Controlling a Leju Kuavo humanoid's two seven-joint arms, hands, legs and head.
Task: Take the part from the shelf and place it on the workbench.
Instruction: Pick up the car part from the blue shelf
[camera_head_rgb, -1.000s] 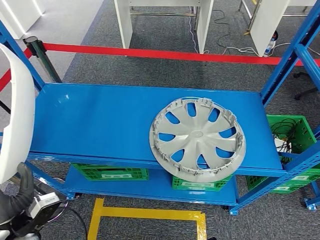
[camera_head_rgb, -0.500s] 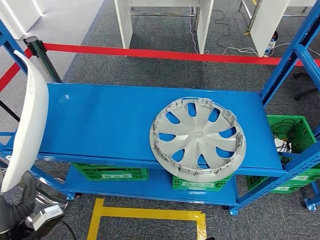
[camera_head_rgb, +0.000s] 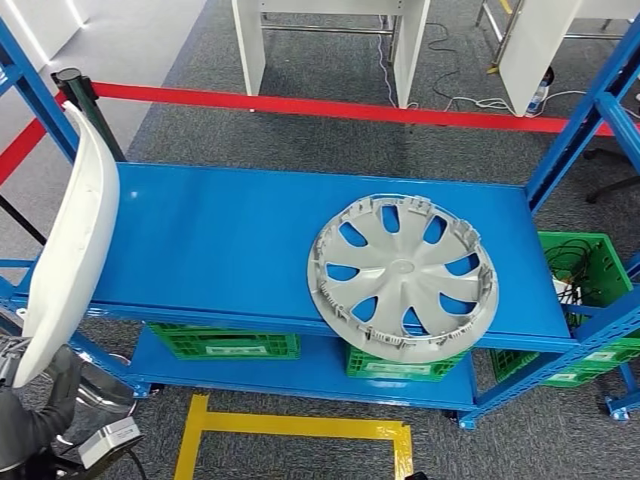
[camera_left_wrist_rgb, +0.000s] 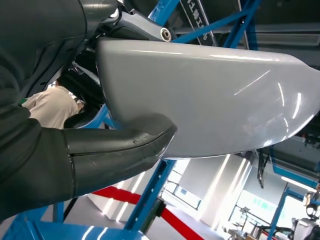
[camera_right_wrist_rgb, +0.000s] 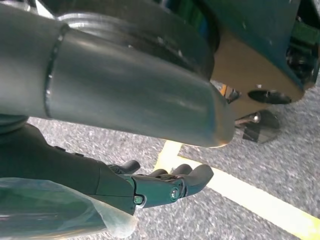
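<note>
At lower left of the head view, the left hand (camera_head_rgb: 47, 392) grips the bottom end of a long white curved part (camera_head_rgb: 72, 245), thumb (camera_left_wrist_rgb: 120, 150) pressed against its glossy face. To carry it well, I'd keep that grip firm and the part upright, clear of the blue shelf (camera_head_rgb: 226, 240) edge, while turning toward the bench. Beside the body, the right hand (camera_right_wrist_rgb: 166, 185) hangs low over the floor, fingers loosely apart, holding nothing. A grey hubcap (camera_head_rgb: 402, 277) lies on the shelf.
</note>
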